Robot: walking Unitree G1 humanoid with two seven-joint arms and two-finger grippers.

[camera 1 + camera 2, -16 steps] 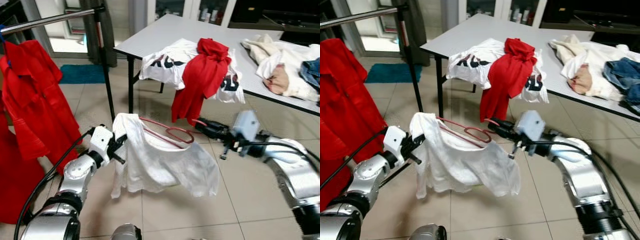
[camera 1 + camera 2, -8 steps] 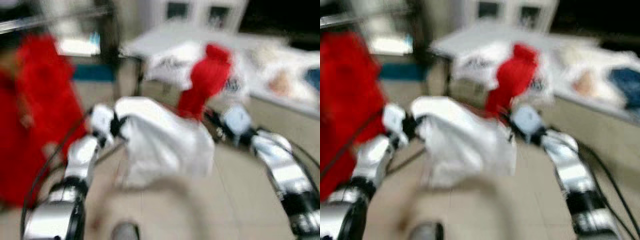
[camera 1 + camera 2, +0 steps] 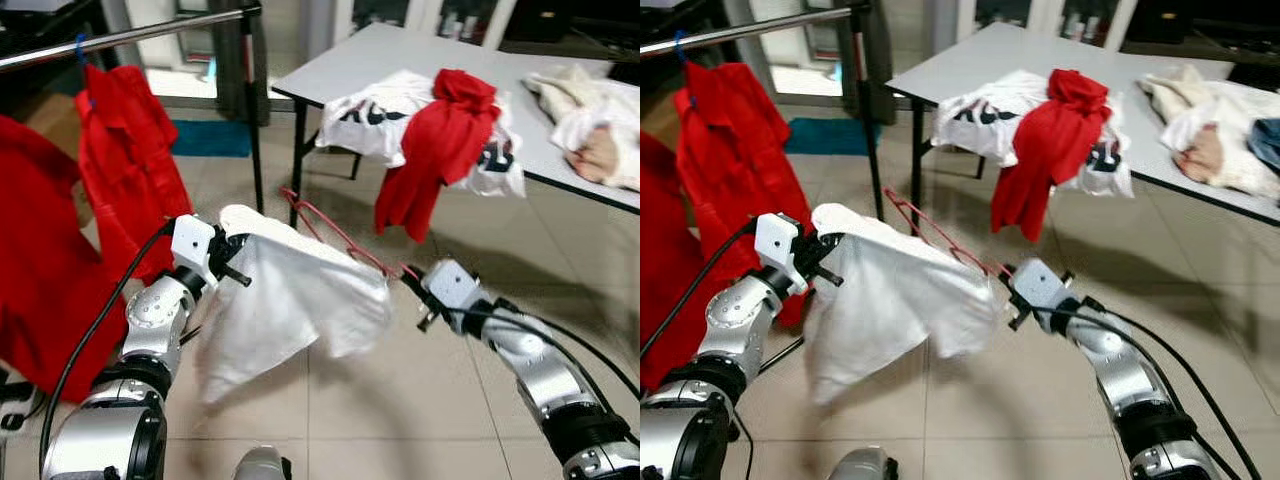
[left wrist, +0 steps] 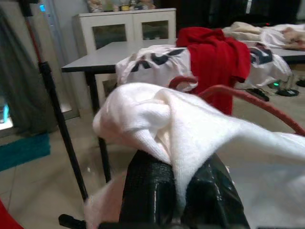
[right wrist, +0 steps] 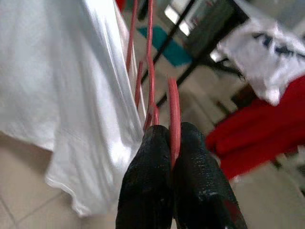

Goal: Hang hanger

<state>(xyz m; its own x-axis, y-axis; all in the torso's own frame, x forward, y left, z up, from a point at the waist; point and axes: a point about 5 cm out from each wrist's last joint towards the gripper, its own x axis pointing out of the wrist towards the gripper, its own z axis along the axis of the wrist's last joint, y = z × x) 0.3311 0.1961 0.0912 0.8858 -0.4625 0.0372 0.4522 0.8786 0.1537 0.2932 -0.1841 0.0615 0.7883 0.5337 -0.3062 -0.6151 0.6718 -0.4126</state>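
1. Red wire carries the whole job here: the hanger [image 3: 330,232] is stretched out between the two arms, well above the floor [image 3: 420,390], with a white shirt [image 3: 290,300] hanging beside it.
2. The right gripper [image 5: 172,143] has its fingers pinched tight on the hanger's wire, near the end closest to that arm.
3. The left gripper [image 4: 178,183] is clamped on a bunched fold of the shirt at the far shoulder, so the cloth hangs slack below.
4. The rail [image 3: 120,38] runs across the upper left, on a dark stand [image 3: 252,120]. A red garment [image 3: 125,150] already hangs from it, and more red cloth [image 3: 40,280] sits nearer on that side.
5. Behind stands a table [image 3: 400,50] with a printed white shirt [image 3: 375,105], a red top [image 3: 440,140] draped over its edge, and a pale heap [image 3: 590,110] further along.
6. I'd say this is the clearing step: the shirt is coming off the hanger, but the hook is not yet on the rail and sits well below it.
7. Next, it seems the robot must pull the hanger free of the shirt, lift it above the rail and lower the hook over the bar in a free stretch beside the red garment.
8. The left grip should probably hold the shirt back while the hanger is drawn out of it.
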